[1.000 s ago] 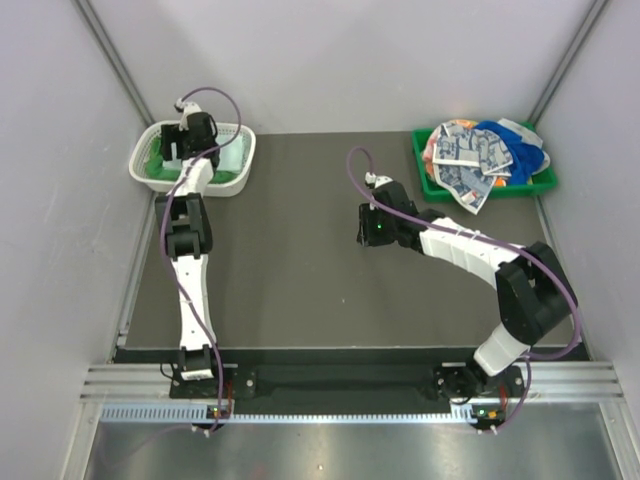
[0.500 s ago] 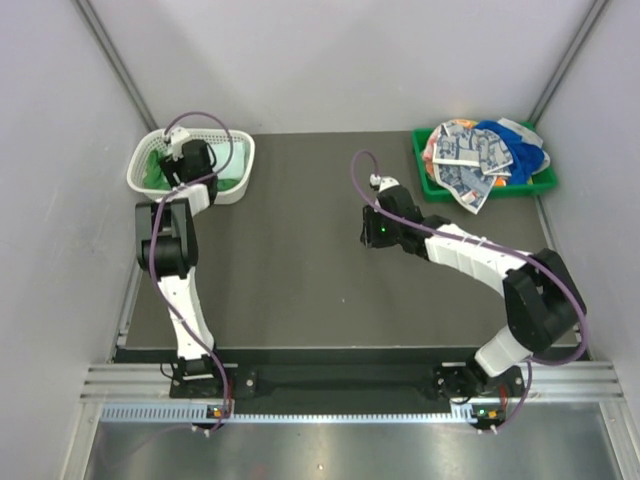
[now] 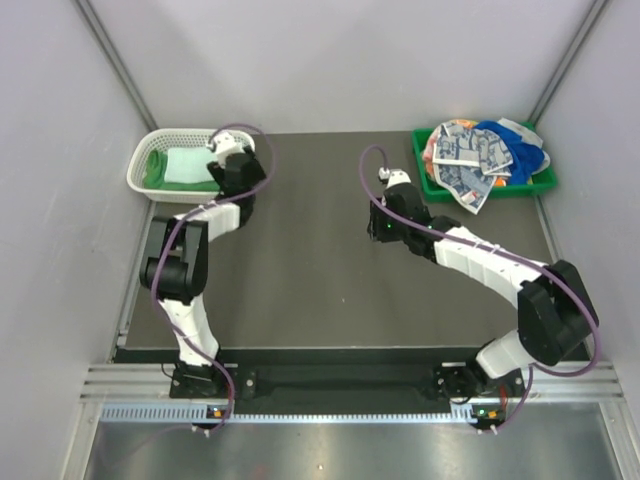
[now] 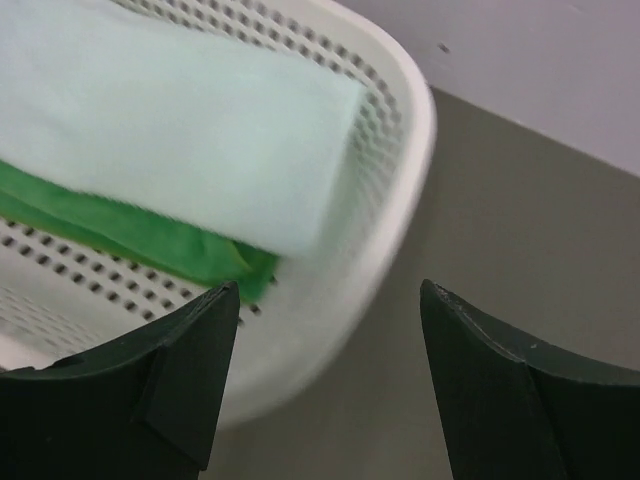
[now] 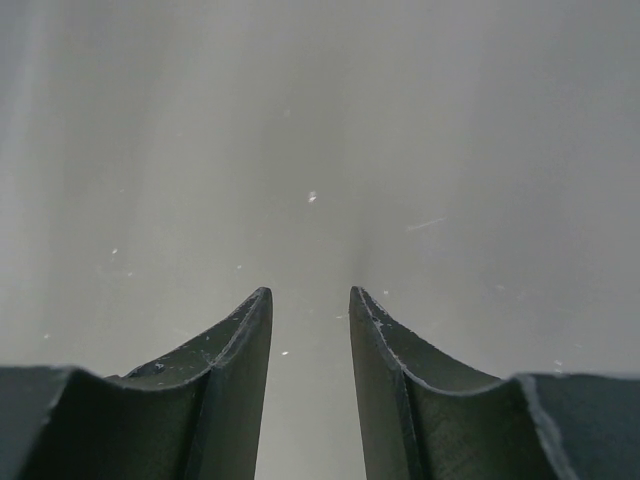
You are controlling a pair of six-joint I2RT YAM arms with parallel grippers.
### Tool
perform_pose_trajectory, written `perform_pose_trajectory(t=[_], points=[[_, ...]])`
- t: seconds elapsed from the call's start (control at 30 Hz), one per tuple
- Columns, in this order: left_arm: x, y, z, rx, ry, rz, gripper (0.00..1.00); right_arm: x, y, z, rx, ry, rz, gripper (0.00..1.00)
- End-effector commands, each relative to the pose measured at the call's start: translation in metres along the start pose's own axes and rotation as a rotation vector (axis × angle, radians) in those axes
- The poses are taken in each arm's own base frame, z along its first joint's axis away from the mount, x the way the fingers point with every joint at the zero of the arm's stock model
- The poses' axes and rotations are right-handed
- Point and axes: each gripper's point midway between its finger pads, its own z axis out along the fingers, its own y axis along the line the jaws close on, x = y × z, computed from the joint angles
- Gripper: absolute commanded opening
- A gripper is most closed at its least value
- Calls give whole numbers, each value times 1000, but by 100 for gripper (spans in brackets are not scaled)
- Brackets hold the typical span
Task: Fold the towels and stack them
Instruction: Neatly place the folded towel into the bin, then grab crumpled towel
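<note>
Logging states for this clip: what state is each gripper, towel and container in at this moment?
left gripper: open, empty
right gripper: open, empty
pale mint towel: folded flat, on top in the white basket
bright green towel: folded, beneath the mint one
remaining towels: unfolded, heaped on the green tray

Open passage is offered by the bare dark grey table mat [image 3: 300,300] across the centre of the frame. The upper left is blocked by a white perforated plastic basket [image 3: 170,134], the upper right by a green plastic tray [image 3: 421,160] heaped with crumpled towels [image 3: 480,155]. Both sides are closed off by pale walls [image 3: 60,250].
</note>
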Motion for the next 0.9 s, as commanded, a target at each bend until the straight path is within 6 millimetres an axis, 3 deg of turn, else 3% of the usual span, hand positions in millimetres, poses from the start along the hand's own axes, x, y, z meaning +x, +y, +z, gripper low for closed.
perform_pose_trajectory(t=[0.0, 0.07, 0.1, 0.17, 0.2, 0.27, 0.3, 0.33, 0.37, 0.4, 0.5, 0.53, 0.57, 0.6, 0.67, 0.73, 0.87], points=[[-20, -68, -56, 181, -20, -38, 77, -47, -10, -19, 52, -118, 31, 38], [-8, -89, -83, 232, 36, -4, 77, -62, -27, -23, 114, -139, 53, 38], [3, -116, -106, 293, 74, 6, 77, -66, -34, -22, 139, -140, 66, 38], [15, -134, -136, 348, 138, 36, 77, -89, -58, -26, 189, -170, 117, 38], [26, -152, -159, 395, 171, 51, 77, -98, -67, -26, 208, -180, 139, 38], [26, -167, -184, 433, 193, 83, 77, -112, -100, -29, 276, -197, 183, 39], [42, -170, -202, 446, 247, 149, 77, -114, -112, -27, 311, -186, 182, 39], [36, -174, -209, 451, 249, 156, 77, -129, -129, -31, 357, -214, 197, 41], [36, -171, -217, 443, 276, 167, 77, -135, -143, -32, 406, -218, 198, 42], [48, -166, -228, 458, 361, 181, 77, -143, -153, -25, 432, -205, 196, 42], [42, -167, -256, 524, 431, 182, 76, -153, -184, -9, 495, -189, 204, 46], [45, -160, -263, 529, 458, 208, 76, -171, -192, -12, 509, -219, 205, 48], [33, -157, -273, 550, 447, 212, 76, -166, -203, 2, 547, -186, 187, 49], [35, -148, -281, 548, 480, 238, 76, -186, -212, -1, 570, -219, 195, 50], [23, -142, -296, 591, 476, 250, 76, -178, -226, 16, 605, -164, 190, 50], [14, -129, -310, 605, 479, 269, 75, -191, -235, 23, 635, -184, 176, 50], [8, -110, -327, 630, 487, 274, 76, -185, -252, 41, 683, -149, 143, 51]])
